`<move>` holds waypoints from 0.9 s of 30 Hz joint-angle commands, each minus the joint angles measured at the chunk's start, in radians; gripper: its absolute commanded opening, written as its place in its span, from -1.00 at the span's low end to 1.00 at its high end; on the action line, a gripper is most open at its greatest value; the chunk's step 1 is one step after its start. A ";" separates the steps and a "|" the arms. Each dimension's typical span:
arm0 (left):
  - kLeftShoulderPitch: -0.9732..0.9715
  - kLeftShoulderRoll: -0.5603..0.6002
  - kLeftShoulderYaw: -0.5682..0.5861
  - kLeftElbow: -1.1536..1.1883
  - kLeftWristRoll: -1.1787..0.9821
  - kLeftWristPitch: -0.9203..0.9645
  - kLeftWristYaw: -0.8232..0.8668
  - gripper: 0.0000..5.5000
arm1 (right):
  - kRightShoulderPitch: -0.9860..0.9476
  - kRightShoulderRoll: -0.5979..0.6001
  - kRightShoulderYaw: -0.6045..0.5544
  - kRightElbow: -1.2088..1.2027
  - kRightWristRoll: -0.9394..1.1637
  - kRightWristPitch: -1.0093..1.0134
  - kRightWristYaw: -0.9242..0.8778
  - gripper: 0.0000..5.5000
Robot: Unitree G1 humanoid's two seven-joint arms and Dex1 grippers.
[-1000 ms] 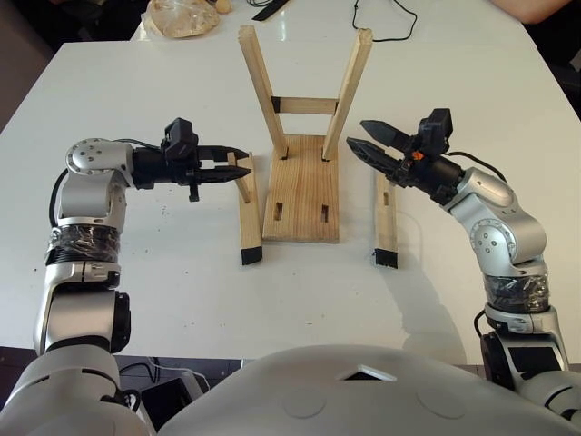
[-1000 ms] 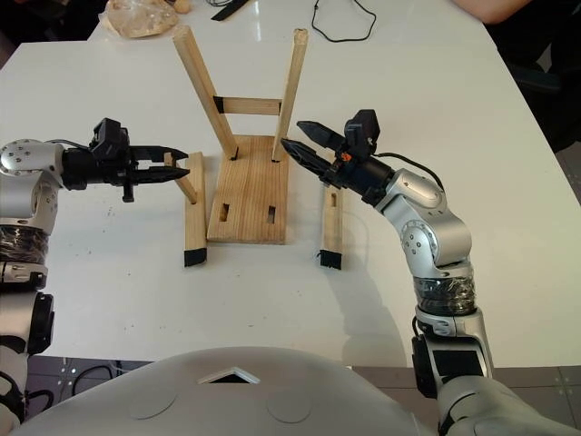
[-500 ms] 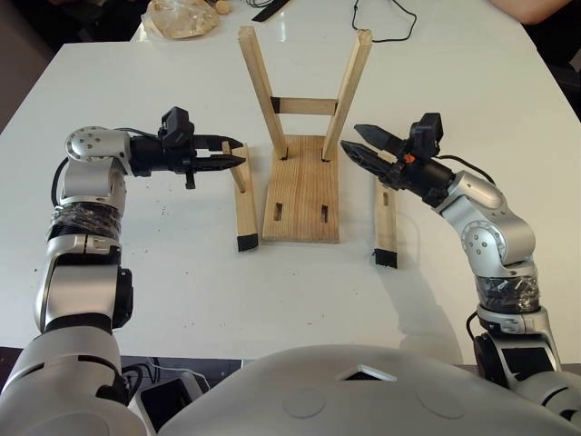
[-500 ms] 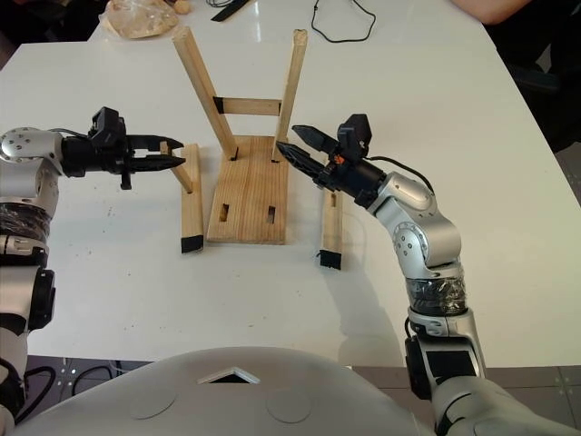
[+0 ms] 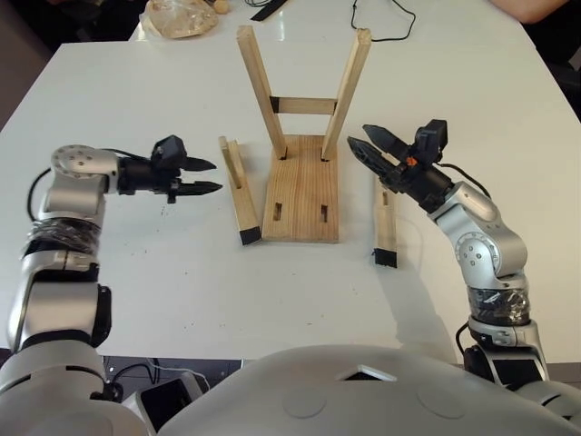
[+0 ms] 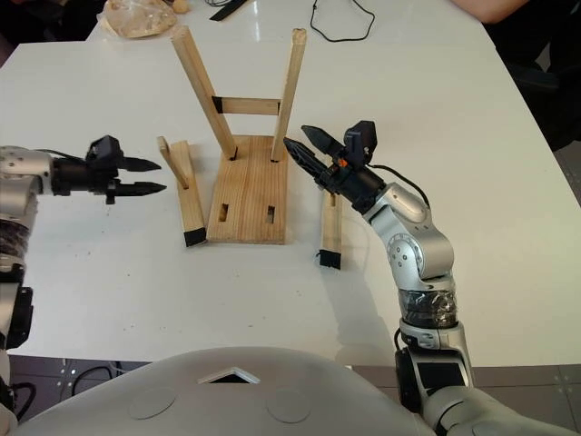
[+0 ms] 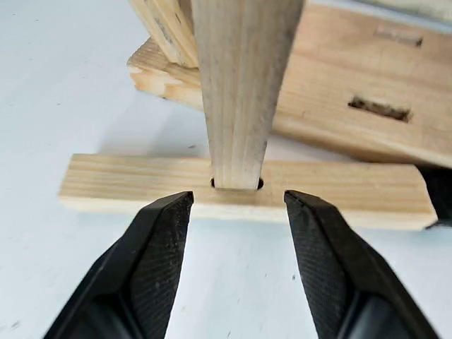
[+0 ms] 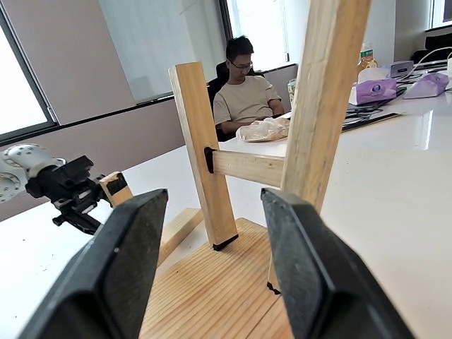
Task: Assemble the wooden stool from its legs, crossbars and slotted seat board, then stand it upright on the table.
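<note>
The slotted seat board [image 5: 300, 195] lies flat mid-table. Two legs [image 5: 259, 86] stand in its far slots, joined by a crossbar [image 5: 306, 105]. A loose leg [image 5: 241, 200] with a short crossbar stub [image 5: 229, 151] sticking up lies along the board's left side. Another loose leg [image 5: 385, 222] lies on the right. My left gripper [image 5: 216, 176] hovers open left of the stub, apart from it; in the left wrist view the stub [image 7: 244, 85] stands between its fingers [image 7: 159, 247]. My right gripper [image 5: 358, 135] is open beside the right standing leg [image 8: 328, 92], holding nothing.
A crumpled plastic bag [image 5: 182, 16] and a black cable [image 5: 386, 20] lie at the table's far edge. White tabletop [image 5: 182, 272] stretches wide in front of and left of the board.
My left gripper has let go of the crossbar stub and drawn back to the left. The left loose leg shifted a little and now rests by itself. The right gripper barely moved.
</note>
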 commanded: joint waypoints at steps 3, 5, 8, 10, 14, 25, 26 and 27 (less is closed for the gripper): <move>0.242 0.053 0.137 -0.246 -0.035 0.116 0.147 -0.12 | 0.058 0.029 0.017 -0.038 -0.017 -0.013 -0.030 -0.12; 0.272 -0.038 0.253 -0.293 -0.044 0.235 0.413 -0.12 | 0.052 0.028 0.010 -0.030 -0.017 -0.013 -0.031 -0.12; 0.215 -0.266 0.446 -0.406 -0.140 0.445 0.863 -0.12 | 0.059 0.023 -0.019 -0.036 -0.010 -0.013 -0.049 -0.12; 0.184 -0.416 0.526 -0.540 -0.222 0.481 1.066 -0.12 | 0.048 0.017 -0.026 -0.030 -0.009 -0.005 -0.051 -0.12; 0.107 -0.666 0.516 -0.807 -0.246 0.435 1.387 -0.12 | 0.001 -0.006 -0.039 -0.007 0.002 0.033 -0.045 -0.12; 0.131 -0.889 0.321 -0.999 -0.170 0.585 1.605 -0.12 | -0.064 0.002 -0.041 0.041 -0.014 0.042 -0.070 -0.12; 0.121 -0.884 0.315 -0.988 -0.161 0.591 1.609 -0.12 | -0.065 0.015 -0.045 0.045 -0.016 0.033 -0.084 -0.12; 0.116 -0.880 0.312 -0.984 -0.158 0.595 1.610 -0.12 | -0.065 0.027 -0.047 0.046 -0.018 0.028 -0.097 -0.12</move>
